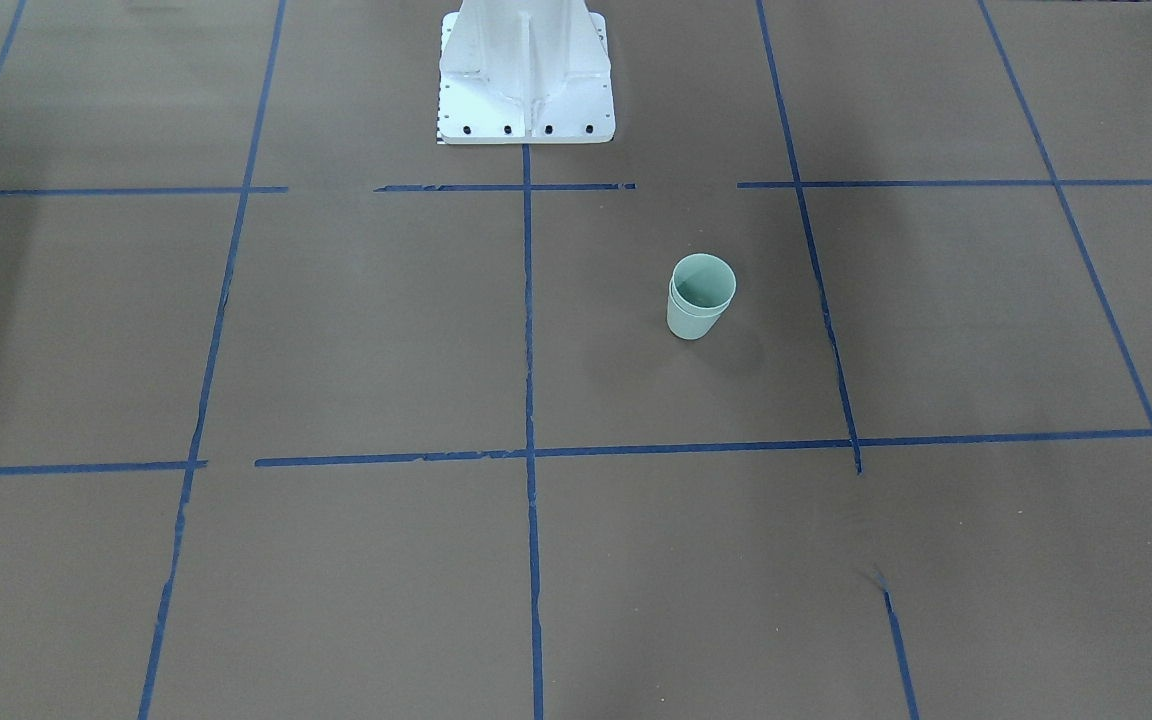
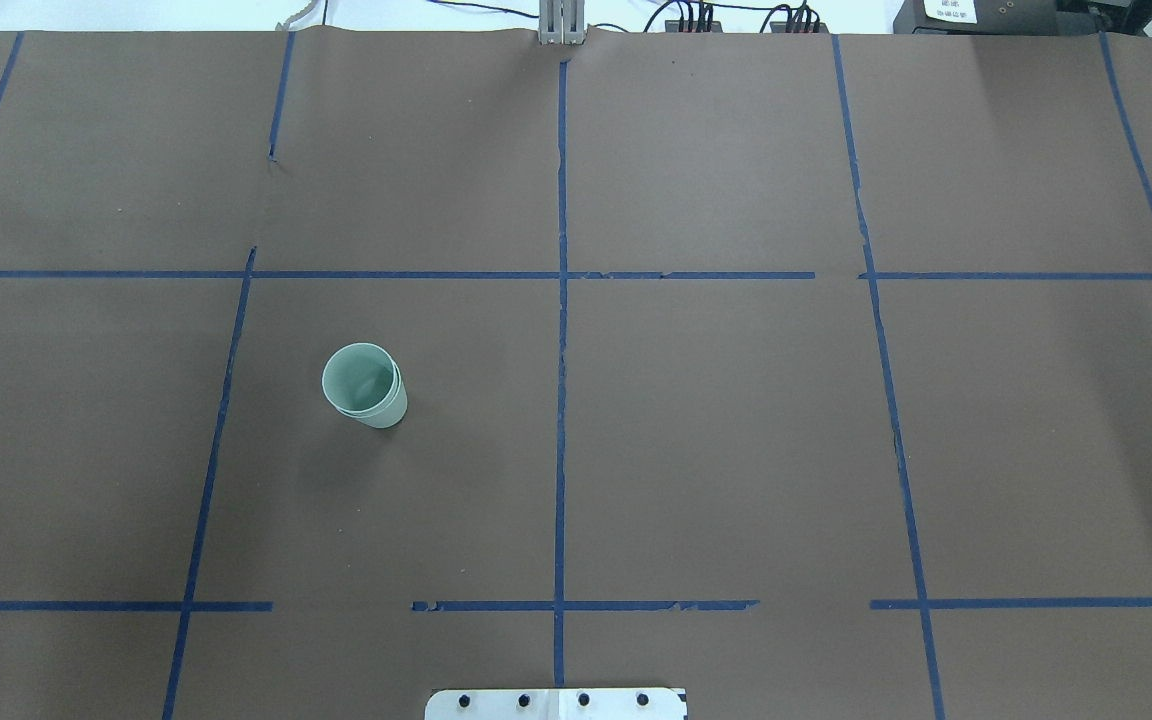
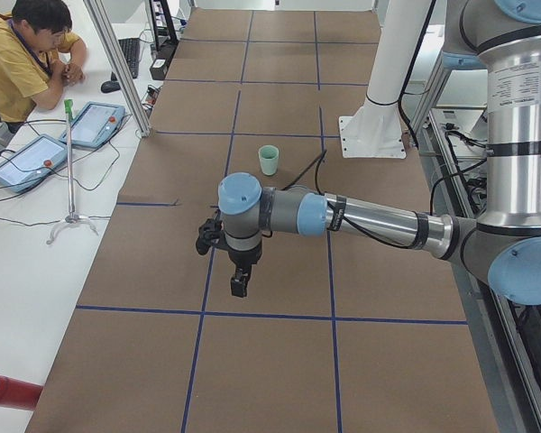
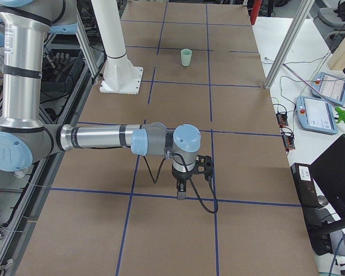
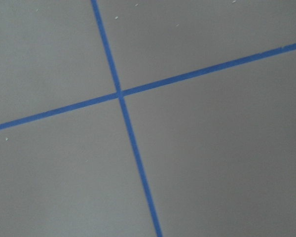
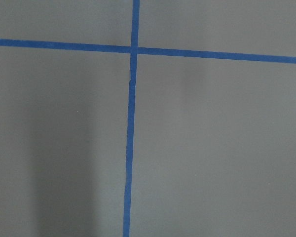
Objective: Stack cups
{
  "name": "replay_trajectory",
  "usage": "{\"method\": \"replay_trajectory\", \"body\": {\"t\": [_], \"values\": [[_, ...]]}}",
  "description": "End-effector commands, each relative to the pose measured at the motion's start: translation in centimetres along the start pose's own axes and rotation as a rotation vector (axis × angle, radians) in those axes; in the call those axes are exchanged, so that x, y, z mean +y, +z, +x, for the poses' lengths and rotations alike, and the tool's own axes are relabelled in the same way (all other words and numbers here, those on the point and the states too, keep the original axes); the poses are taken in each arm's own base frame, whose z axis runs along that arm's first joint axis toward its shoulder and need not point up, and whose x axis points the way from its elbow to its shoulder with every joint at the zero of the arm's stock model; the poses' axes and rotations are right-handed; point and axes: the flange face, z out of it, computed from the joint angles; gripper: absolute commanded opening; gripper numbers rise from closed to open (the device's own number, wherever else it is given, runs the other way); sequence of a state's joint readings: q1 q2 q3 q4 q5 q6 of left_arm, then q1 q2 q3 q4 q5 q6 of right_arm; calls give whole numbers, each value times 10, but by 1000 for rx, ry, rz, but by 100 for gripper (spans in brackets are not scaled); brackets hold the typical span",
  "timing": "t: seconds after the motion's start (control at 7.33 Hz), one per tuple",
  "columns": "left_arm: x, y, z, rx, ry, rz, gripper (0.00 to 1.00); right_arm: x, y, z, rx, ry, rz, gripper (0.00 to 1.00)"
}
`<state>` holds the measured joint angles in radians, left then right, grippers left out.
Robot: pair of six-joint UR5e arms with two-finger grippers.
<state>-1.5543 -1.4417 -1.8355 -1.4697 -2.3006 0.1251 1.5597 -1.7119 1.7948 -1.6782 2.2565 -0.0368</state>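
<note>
**Mint-green cups [image 1: 701, 297] nested, both hands clear of them**

Cups sit one inside the other, upright on the brown table [image 1: 336, 330]. They're right of centre in the front-facing view and left of centre in the overhead. The inner rim shows slightly above the outer.

The left hand [image 3: 239, 287] hangs over the table mid-frame in the left side view. The right hand [image 4: 181, 192] is lower centre in the right side view. Both are well apart from the cups.

Hand opening: cannot tell for either. Wrist views show only crossing blue tape [image 5: 119, 94].

- No text, brand or number can be read in any view.
- A white label [image 2: 948, 8] is noted on a black box [image 2: 1001, 18], overhead view, one o'clock; its print is too small.
</note>
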Motion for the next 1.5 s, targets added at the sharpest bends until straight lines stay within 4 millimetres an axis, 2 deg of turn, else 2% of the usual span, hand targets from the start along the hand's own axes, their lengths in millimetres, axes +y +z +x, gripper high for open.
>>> {"method": "replay_trajectory", "body": {"t": [0.0, 1.36], "values": [[26, 10, -27, 27, -59, -17, 100, 0, 0, 0, 0, 0, 0, 100], [22, 5, -24, 19, -43, -4, 100, 0, 0, 0, 0, -1, -1, 100]]}}
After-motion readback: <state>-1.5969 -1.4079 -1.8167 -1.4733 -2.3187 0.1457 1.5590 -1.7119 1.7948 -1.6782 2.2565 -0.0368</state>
